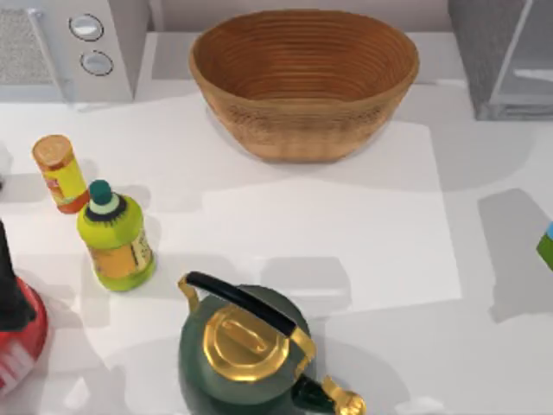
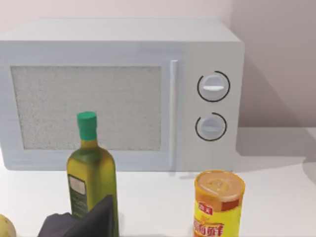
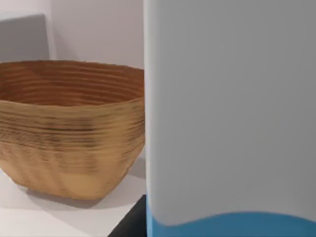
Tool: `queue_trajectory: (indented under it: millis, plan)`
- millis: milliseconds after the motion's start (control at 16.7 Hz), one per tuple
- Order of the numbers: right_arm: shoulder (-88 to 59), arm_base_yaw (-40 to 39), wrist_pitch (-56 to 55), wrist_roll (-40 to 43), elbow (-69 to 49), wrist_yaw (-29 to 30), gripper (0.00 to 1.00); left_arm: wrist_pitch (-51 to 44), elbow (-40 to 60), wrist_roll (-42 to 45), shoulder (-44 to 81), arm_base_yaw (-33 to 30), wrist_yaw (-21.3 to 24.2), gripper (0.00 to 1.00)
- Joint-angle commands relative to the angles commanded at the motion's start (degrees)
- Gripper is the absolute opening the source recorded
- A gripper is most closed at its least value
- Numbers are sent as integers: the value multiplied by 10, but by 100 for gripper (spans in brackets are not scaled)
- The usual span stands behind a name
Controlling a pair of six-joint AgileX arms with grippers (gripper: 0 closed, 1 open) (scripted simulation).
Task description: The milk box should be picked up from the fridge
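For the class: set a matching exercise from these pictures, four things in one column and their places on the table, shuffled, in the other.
Things:
1. basket
2. kettle
3. microwave
4. milk box

Places in the top view:
A. back left corner
B. right edge
C. back middle
D. front middle

Pairs: 1-C, 2-D, 3-A, 4-B

A simulated kitchen counter: microwave, kettle, wicker basket, fridge, oil bottle.
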State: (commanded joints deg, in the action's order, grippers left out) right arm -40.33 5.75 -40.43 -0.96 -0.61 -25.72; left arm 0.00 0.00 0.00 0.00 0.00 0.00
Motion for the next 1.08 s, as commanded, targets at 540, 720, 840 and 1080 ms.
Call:
queue_trajectory:
  millis: [540, 720, 840, 1080]
  plan:
    - [-300, 40, -302, -6, -4, -187, 0, 0, 0, 0, 0, 0, 0, 100]
    - [-391, 53, -394, -8, -5, -248, 0, 0, 0, 0, 0, 0, 0, 100]
    - [-431, 59, -434, -9, -5, -275, 0, 0, 0, 0, 0, 0, 0, 100]
    - [-456, 63, -460, -10, -6, -292, 0, 0, 0, 0, 0, 0, 0, 100]
